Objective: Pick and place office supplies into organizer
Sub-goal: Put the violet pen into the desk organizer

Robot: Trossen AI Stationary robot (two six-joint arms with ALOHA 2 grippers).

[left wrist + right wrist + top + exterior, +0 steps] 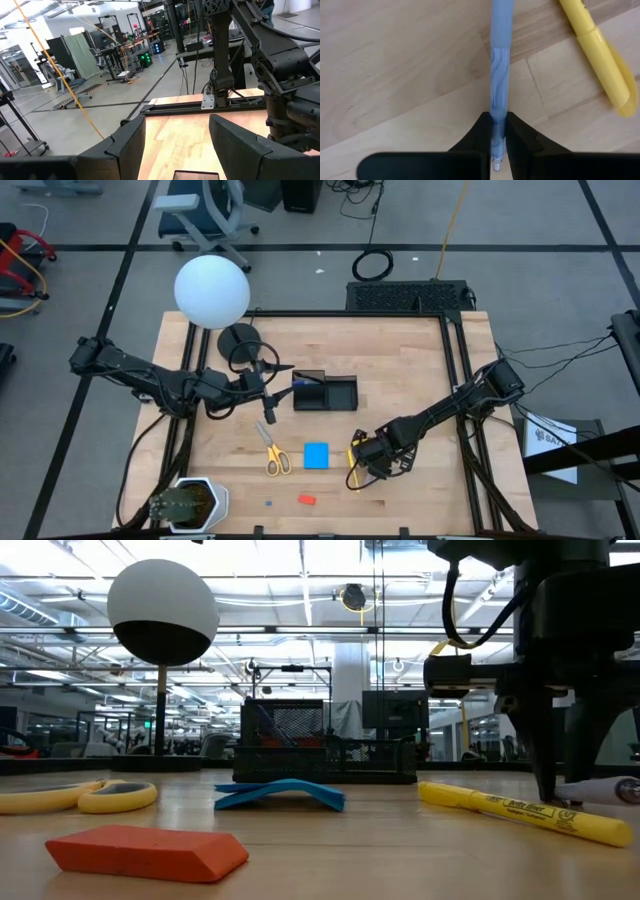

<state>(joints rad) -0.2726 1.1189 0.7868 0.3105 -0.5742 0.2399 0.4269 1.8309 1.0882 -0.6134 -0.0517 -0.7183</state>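
The table [420, 380] holds everything, with a lamp [212, 290] at its far left corner. The left arm waits with its gripper [272, 370] hovering just left of the organizer [325, 393], fingers [240, 142] spread and holding nothing; probably it is parked there ready for a drop. The organizer sits mid-table, its long side running left to right.

Nearer the front edge lie the scissors [273, 452], the blue note pad [316, 455] and a red eraser [307, 500], all still outside the organizer.

The right gripper [499, 131] is down at the table right of the note pad, its fingers [520, 137] pinched around one end of a pale blue pen [499, 65]. Gripping across the barrel makes sense for a flat-lying pen. The pen's long axis runs straight away from the gripper, still flat on the wood. A yellow highlighter [597, 52] lies just beside it, angled away, untouched.
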